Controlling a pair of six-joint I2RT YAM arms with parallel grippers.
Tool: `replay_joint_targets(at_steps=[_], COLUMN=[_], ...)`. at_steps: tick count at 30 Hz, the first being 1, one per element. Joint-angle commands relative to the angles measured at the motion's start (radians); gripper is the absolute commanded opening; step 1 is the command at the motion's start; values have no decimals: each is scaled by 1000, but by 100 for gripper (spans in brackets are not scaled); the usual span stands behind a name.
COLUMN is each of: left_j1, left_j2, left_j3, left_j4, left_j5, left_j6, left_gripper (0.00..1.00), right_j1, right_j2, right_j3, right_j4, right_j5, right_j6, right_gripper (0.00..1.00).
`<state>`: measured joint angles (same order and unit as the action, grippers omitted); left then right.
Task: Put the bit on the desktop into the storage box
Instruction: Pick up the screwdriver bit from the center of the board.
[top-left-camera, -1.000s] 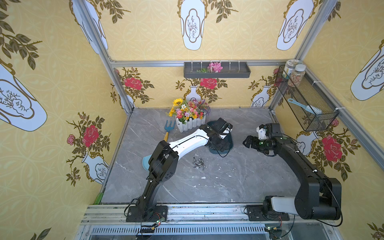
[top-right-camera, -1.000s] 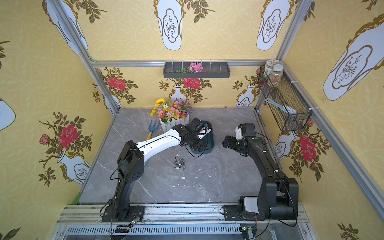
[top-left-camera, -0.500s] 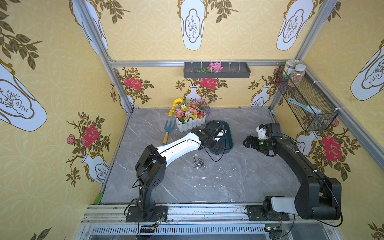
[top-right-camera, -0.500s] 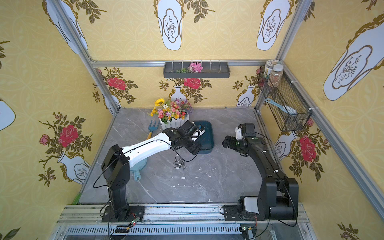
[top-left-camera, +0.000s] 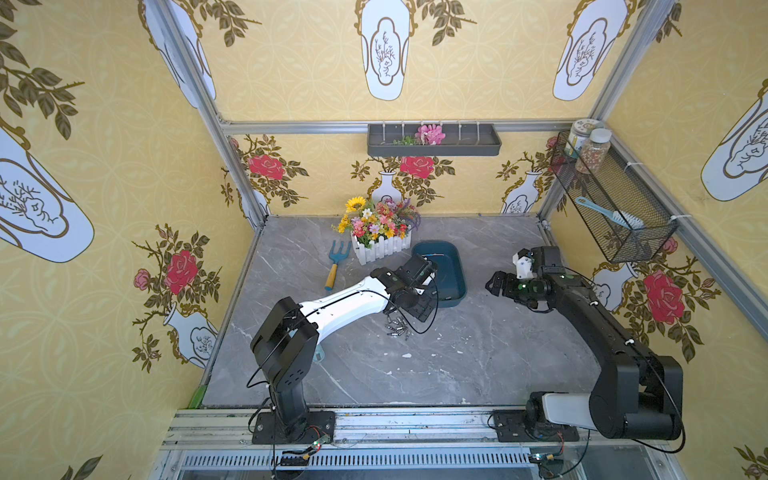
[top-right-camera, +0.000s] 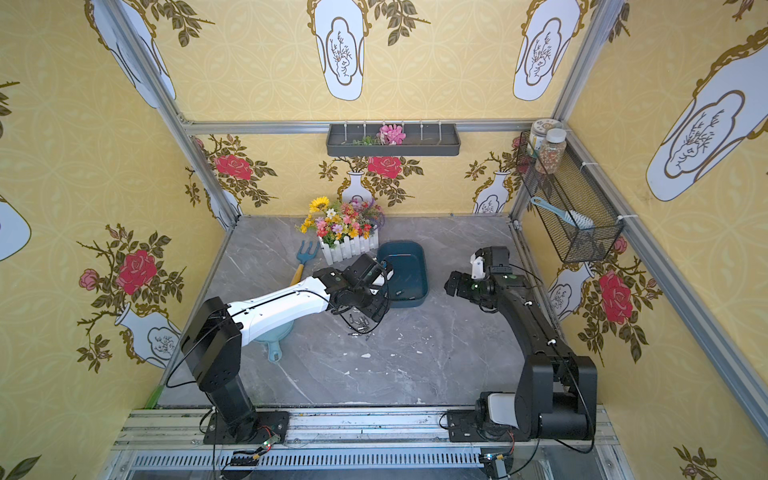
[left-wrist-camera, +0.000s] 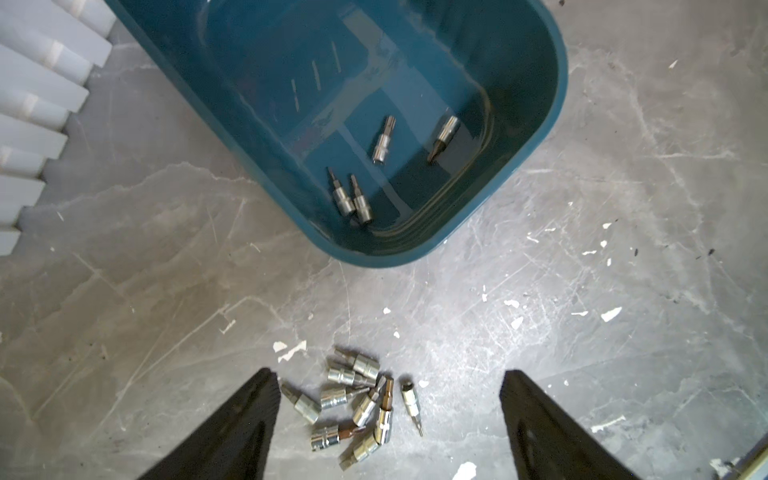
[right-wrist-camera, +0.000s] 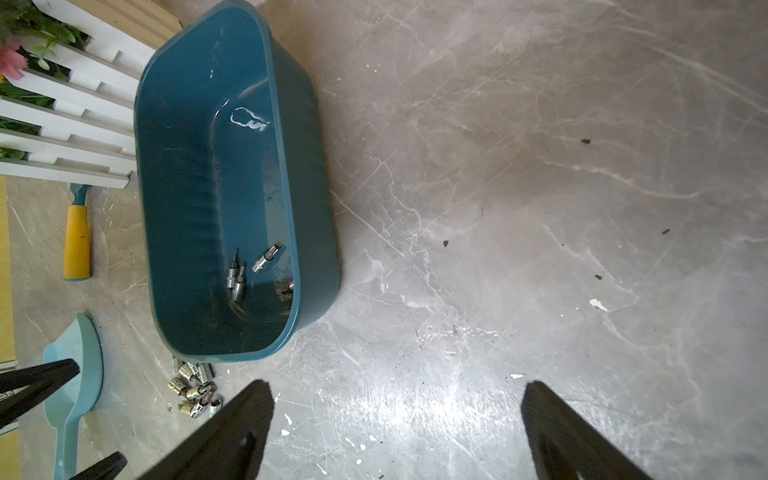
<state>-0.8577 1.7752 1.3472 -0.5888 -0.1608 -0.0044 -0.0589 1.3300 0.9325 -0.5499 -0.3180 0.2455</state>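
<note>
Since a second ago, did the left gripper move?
Yes. The left gripper pulled back off the storage box toward the front, now above the bit pile.

Glossy plastic, bright metal, scuffed stone-look slab

The storage box looks like smooth teal plastic, glossy enough to carry reflections; the bits are shiny polished metal, some with darker tips; the desktop is smooth grey marble-look with a dull sheen, scratched and flecked white; at the right of the frame in a top view, the basket is black wire mesh.

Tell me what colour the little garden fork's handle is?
The garden fork's handle is yellow, clearest in the right wrist view.
</note>
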Motion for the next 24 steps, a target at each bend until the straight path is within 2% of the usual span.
replay_joint_targets(at_steps=[1,11,21,24], left_j1=[0,-4,-20,-28], left_j2=[-11,-43,-22,-4], left_j3=[-46,-129,-151,-146], left_j4=[9,-36,-65,-66], left_j5=[10,46,130,142], left_j6=[-64,-130,-161,-158], left_gripper=[86,75,51,47], right_j1=[0,0,0,0], right_j2=[3,8,10,10], right_j3=[0,2,2,3], right_j4=[19,19,19,19], right_j5=[-4,-3,-4,-3], right_j6=[-7,-8,-8,-8], right_gripper=[97,97,97,97])
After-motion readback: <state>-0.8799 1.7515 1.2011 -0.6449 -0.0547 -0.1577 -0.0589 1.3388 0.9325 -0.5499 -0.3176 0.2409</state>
